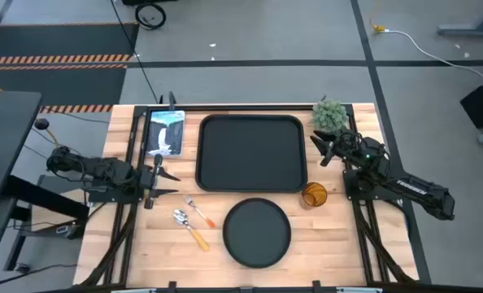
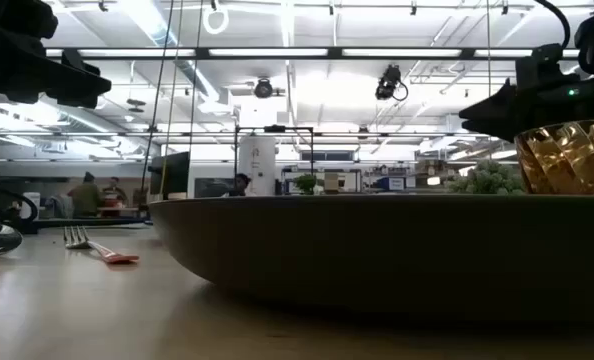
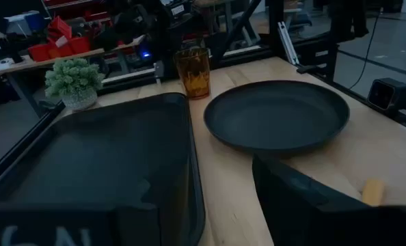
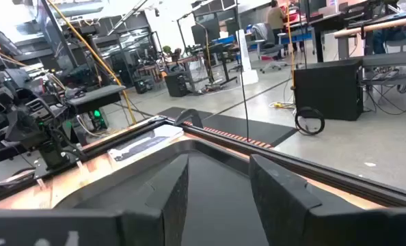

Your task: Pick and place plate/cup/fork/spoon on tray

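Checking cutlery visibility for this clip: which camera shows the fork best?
The high view: the whole fork lies between the left gripper and the plate, beside the spoon. The low view shows it small, from the handle end. Neither wrist view shows it.

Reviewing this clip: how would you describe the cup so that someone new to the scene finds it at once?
Start at the big black rectangular tray in the middle of the wooden table. Just off its near right corner stands the cup, a small amber glass tumbler. The round black plate beside it is flat and much wider, and the green potted plant sits further back.
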